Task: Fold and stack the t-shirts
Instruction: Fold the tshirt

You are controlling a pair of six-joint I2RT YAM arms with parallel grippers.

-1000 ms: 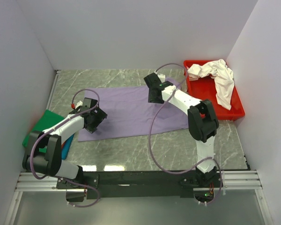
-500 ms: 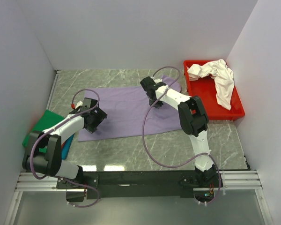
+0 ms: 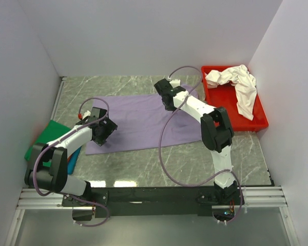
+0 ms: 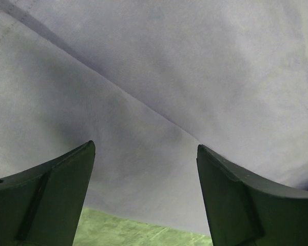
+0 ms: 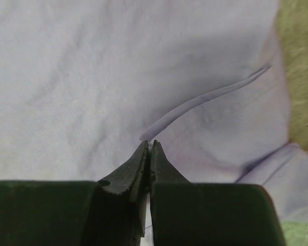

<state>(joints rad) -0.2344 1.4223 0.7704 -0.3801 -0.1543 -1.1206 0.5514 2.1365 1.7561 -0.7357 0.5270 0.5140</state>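
Moved since a second ago: my right arm, wrist shifted slightly left and toward the far side of the cloth; my left arm, unchanged.

Item 1, lavender shirt: lies spread nearly flat on the table, between my two arms. Thin, soft, light; sags and creases, no stiffness to push against. It will likely drag on the marble rather than slide cleanly. Best held by an edge, hem or raised fold, not the flat middle.

Item 2, right gripper: jaws pressed together, tips at the cloth where a raised crease begins. I cannot confirm that cloth sits between them.

Item 3, left gripper: jaws spread wide, holding nothing, hanging just over the shirt's near edge, with bare table showing below. That edge is my judged take-hold point.

Item 4, green shirt: folded at far left, blue cloth beside it.

Item 5, white shirt: crumpled, draped over the red tray.
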